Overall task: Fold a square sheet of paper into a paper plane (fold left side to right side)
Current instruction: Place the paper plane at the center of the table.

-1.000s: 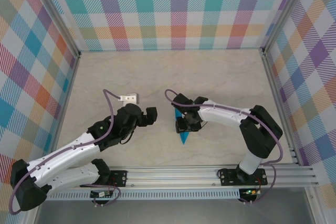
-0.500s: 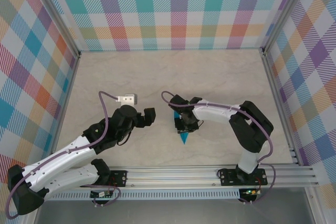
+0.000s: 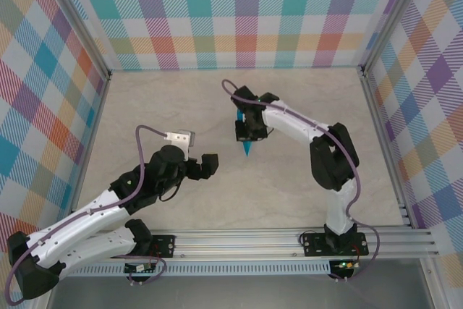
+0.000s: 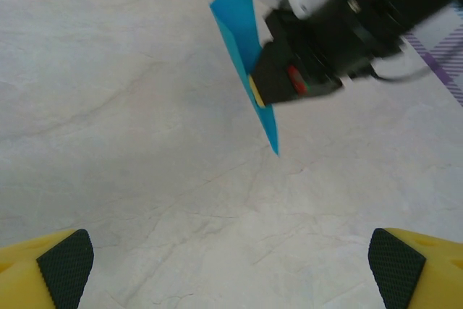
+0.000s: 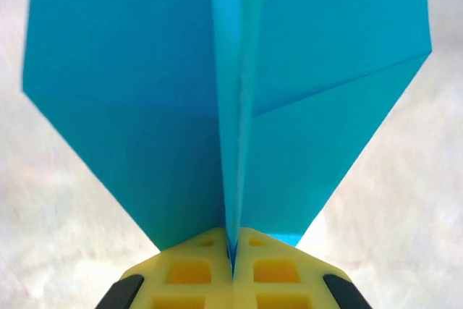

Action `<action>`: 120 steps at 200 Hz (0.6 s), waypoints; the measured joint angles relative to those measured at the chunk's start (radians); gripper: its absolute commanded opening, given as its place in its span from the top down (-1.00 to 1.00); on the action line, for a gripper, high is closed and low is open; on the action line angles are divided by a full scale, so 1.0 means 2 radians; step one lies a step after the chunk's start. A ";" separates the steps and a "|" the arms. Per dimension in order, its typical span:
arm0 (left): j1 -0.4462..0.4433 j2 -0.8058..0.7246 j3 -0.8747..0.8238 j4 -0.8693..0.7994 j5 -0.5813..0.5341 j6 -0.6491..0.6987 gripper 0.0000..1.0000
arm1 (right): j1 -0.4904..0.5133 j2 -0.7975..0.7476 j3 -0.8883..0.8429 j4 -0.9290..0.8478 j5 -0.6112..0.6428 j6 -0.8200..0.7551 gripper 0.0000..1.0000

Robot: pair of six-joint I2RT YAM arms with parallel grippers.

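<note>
**Operator:** Where is the plane now?

**Inspector:** Your narrow teal-blue folded paper plane (image 3: 247,148) sits farther out on the pale marbled tabletop (image 3: 181,99) than a second ago. It was near the front middle then. It is now about halfway to the plaid back wall (image 3: 246,19), carried there as the right arm stretched forward. Its sharp tip points back toward the arm bases.

**Operator:** And the grip?

**Inspector:** Your right gripper (image 5: 233,262) is clenched on the paper plane's centre fold. The yellow fingers (image 5: 188,276) are pressed together with the ridge pinched between them, and both wings spread out past the tips. From the left wrist view the tip slants down toward the tabletop. I cannot tell whether it touches.

**Operator:** The other arm?

**Inspector:** Your left gripper (image 4: 231,271) stands spread wide and holds nothing, with its black pads (image 4: 65,265) far apart. It has drawn back slightly toward the near edge and is well apart from the plane, on the plane's left.
</note>
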 measured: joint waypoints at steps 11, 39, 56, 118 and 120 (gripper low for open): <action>0.000 -0.002 0.000 0.000 0.010 0.006 -1.00 | -0.009 0.034 0.048 -0.016 0.004 -0.006 0.97; 0.000 -0.002 0.000 -0.002 0.026 0.018 -1.00 | -0.016 0.107 0.137 -0.059 0.009 -0.015 0.98; 0.000 -0.002 0.000 -0.004 0.031 0.020 -1.00 | -0.014 0.137 0.161 -0.076 0.008 -0.018 0.98; 0.000 -0.005 0.000 -0.004 0.035 0.020 -1.00 | -0.014 0.169 0.168 -0.108 0.010 -0.026 0.92; 0.000 -0.005 0.000 -0.004 0.035 0.020 -1.00 | -0.014 0.169 0.169 -0.108 0.010 -0.026 0.92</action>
